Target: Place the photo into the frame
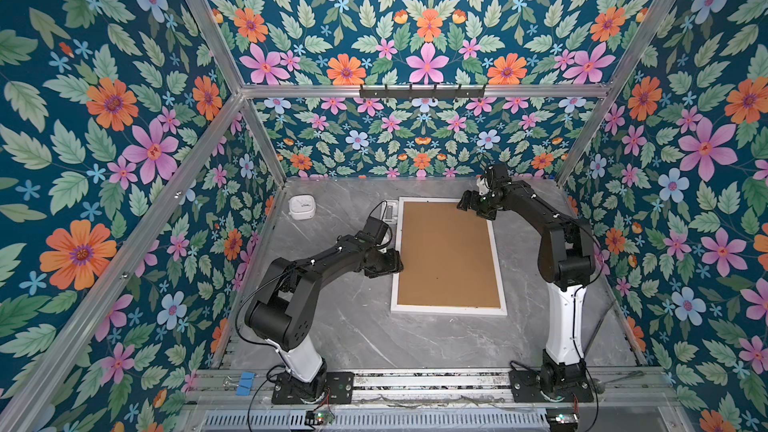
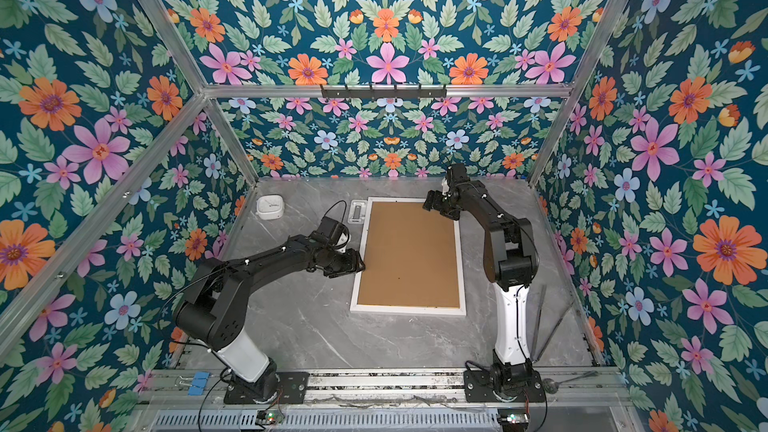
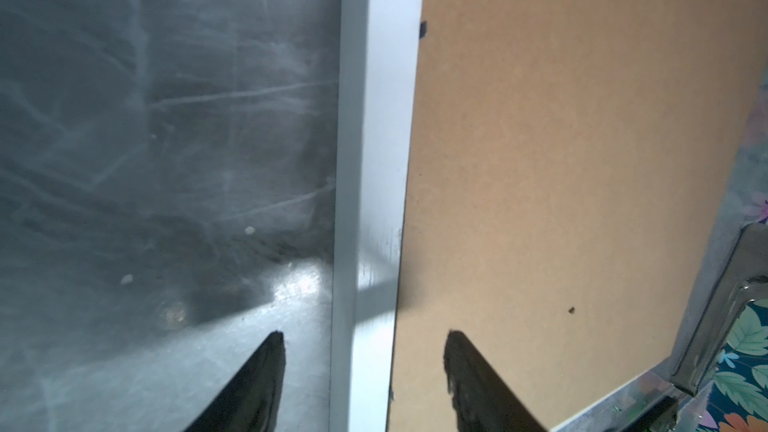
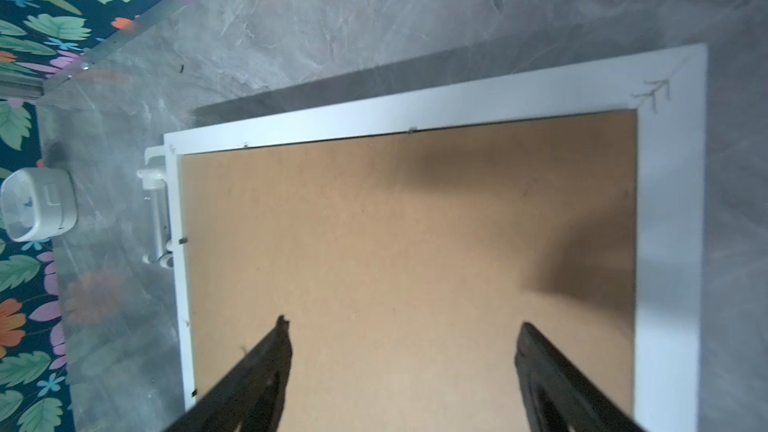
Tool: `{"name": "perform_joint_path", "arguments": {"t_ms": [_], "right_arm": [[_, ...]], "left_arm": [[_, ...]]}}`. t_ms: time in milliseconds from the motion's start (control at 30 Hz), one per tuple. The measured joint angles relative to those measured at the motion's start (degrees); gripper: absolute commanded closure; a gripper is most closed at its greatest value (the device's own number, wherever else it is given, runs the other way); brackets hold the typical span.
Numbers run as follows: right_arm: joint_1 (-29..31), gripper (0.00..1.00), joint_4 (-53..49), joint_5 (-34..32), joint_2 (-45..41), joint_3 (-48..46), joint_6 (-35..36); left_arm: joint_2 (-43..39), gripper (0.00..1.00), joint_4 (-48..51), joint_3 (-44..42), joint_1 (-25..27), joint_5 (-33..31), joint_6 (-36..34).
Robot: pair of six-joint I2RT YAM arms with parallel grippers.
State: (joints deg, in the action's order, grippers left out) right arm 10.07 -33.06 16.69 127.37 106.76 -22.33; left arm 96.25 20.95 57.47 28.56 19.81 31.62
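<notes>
The white frame (image 1: 449,309) (image 2: 407,310) lies flat on the grey table with its back up, filled by a brown backing board (image 1: 446,251) (image 2: 409,251). The photo is hidden. My left gripper (image 1: 395,265) (image 2: 359,263) is open at the frame's left side. In the left wrist view the left gripper (image 3: 365,336) straddles the rim (image 3: 374,118), one finger over the table and one over the board (image 3: 561,160). My right gripper (image 1: 463,201) (image 2: 428,201) (image 4: 404,322) hangs open above the board (image 4: 395,243) near the far right corner, holding nothing.
A small white square device (image 1: 302,206) (image 2: 270,206) (image 4: 37,203) sits at the far left of the table. A small white and clear piece (image 1: 388,213) (image 2: 358,211) (image 4: 158,209) lies against the frame's far left corner. Floral walls close in three sides.
</notes>
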Motion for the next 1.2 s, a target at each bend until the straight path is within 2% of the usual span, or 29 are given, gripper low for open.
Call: {"name": "perform_joint_path", "arguments": {"t_ms": [233,600,833,1200], "right_arm": [[0.00,0.16,-2.73,-0.33,4.13,4.17,1.11],[0.00,0.16,-3.58,0.15,2.23,2.73,1.42],[0.00,0.16,-4.00,3.13,-9.49,-5.66,1.18],[2.80,0.16,-2.78,6.67,-31.39,-31.43,-1.79]], "left_arm": [[-0.22,0.35,-0.04,-0.22,0.00,0.07,0.04],[0.04,0.36,-0.20,-0.52,0.00,0.28,0.20],[0.13,0.37,-0.11,-1.55,0.07,1.44,0.17],[3.96,0.45,-0.15,-0.20,0.22,2.14,-0.02]]}}
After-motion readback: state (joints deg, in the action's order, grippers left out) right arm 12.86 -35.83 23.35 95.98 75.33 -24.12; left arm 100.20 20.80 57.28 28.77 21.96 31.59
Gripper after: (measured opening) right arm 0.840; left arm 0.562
